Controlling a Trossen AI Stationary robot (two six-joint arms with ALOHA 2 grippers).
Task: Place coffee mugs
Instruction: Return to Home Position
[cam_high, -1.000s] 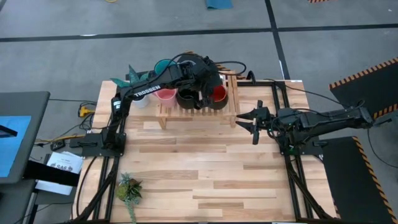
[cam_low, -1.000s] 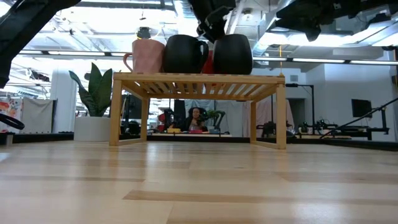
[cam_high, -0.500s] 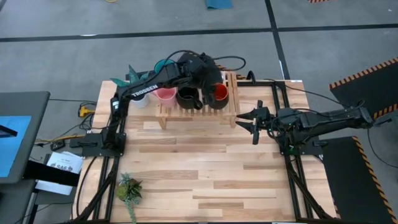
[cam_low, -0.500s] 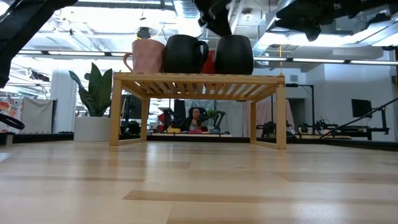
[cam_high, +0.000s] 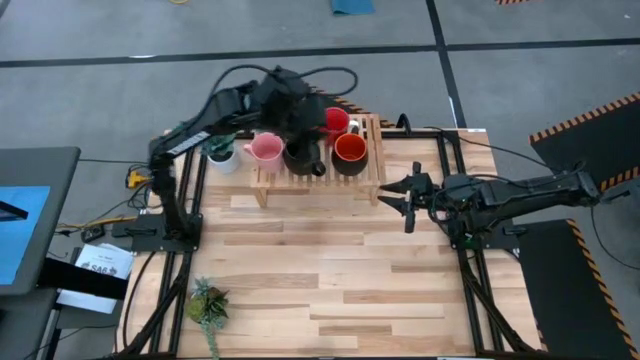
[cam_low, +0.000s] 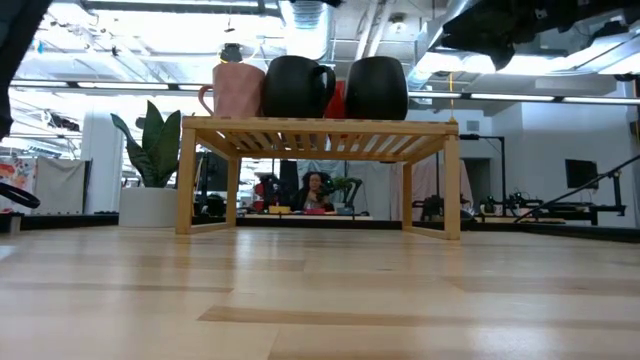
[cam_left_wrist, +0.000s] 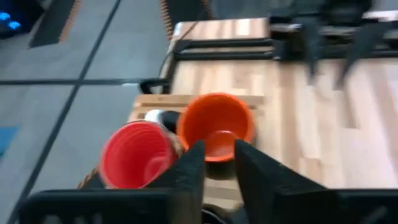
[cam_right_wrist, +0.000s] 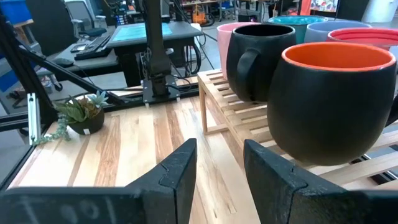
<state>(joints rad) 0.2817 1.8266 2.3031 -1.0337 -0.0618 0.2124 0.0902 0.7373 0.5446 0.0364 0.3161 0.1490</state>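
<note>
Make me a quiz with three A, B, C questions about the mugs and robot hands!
1. Where does the round pink mug stand? A) slatted wooden shelf B) floor C) bare table
2. What colour is inside the dark-walled round mug nearest the right gripper? A) teal B) orange C) pink
3. The left gripper above the shelf is A) shut on a mug B) open, empty C) on the table
A: it sits on the slats. B: orange shows inside. B: its fingers are apart, holding nothing.
</note>
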